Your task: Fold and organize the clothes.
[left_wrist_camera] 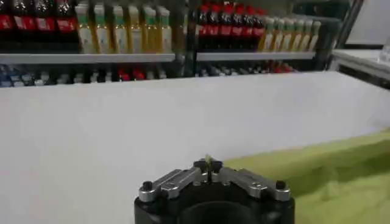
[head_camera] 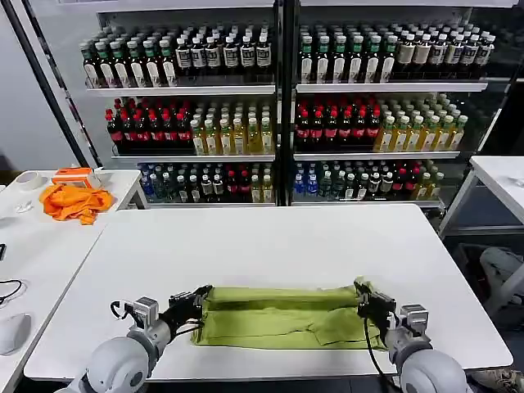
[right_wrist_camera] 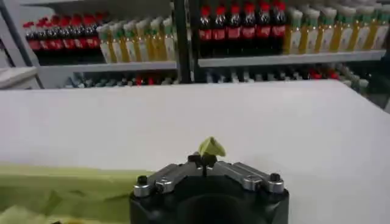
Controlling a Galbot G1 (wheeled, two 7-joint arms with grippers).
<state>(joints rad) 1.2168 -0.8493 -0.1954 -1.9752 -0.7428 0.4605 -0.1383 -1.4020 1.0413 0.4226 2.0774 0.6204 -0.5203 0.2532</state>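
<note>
Lime T-shirt folded into a long flat band on the white bench, lying crosswise near the front edge; spans from left hand to right hand; each end of the band meeting one hand.

Left hand low over the bench at the shirt's left end, fingers together, clamped on a small tuft of lime fabric poking up between the tips in the left wrist view; rest of shirt spreading away to one side of that hand, flat on the bench top.

Right hand at the shirt's far right corner, fingers together, pinching a little folded peak of lime cloth that sticks up above the tips in the right wrist view; hand just over the bench surface; remaining shirt lying flat beside it.

Orange cloth heaped on a second bench at far left, well apart from the shirt; shelves of bottles behind.
</note>
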